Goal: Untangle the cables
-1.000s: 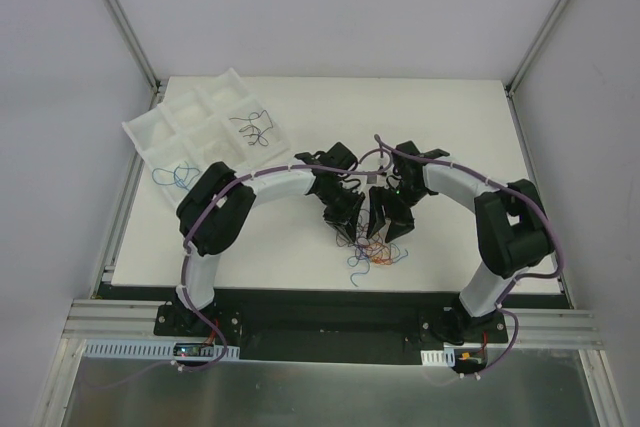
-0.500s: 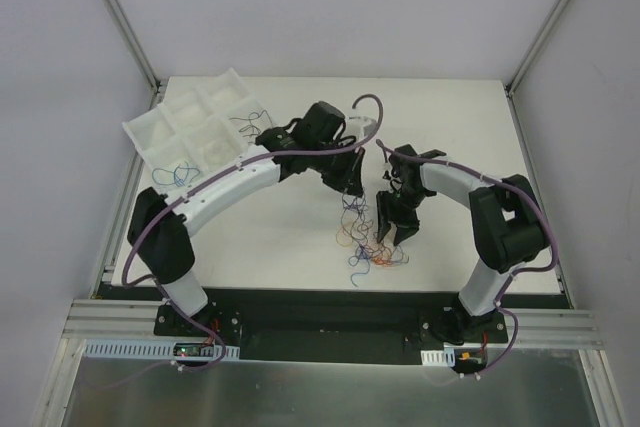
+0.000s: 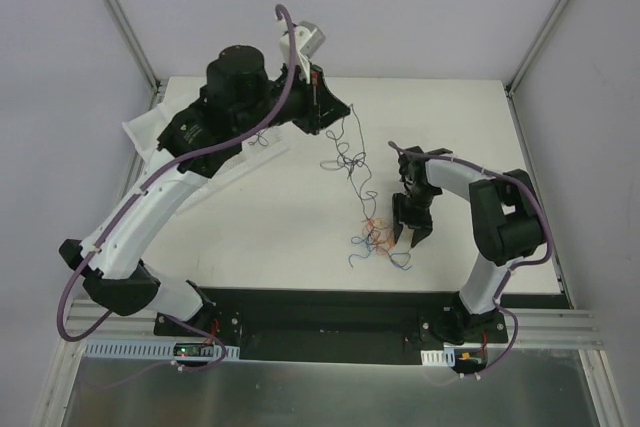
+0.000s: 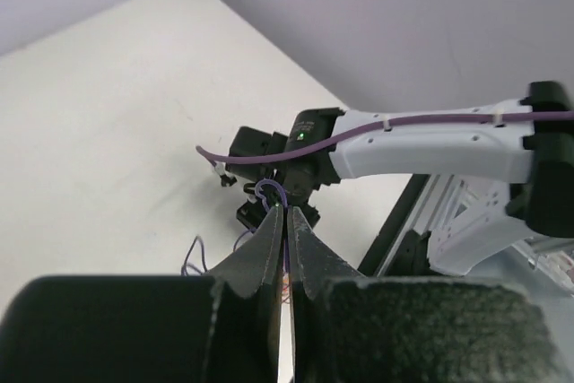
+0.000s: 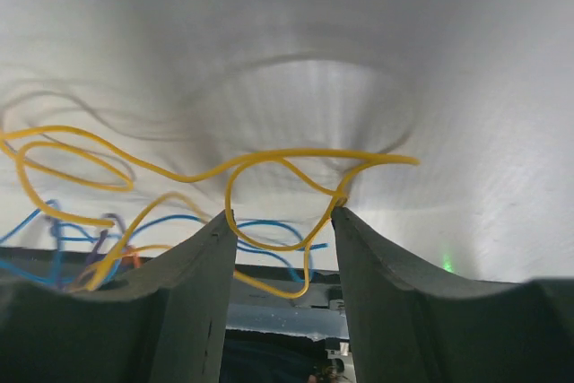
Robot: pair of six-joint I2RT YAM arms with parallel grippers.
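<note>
White table (image 3: 250, 237), left pincer (image 4: 285, 214) pinching hanging cables (image 3: 350, 169)

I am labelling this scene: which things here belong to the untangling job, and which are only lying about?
Belong to the job: cable tangle; purple cable, pinched in the shut left pincer; right pincer, open at the tangle.
Lying about: white compartment tray, partly hidden by the left arm.
</note>
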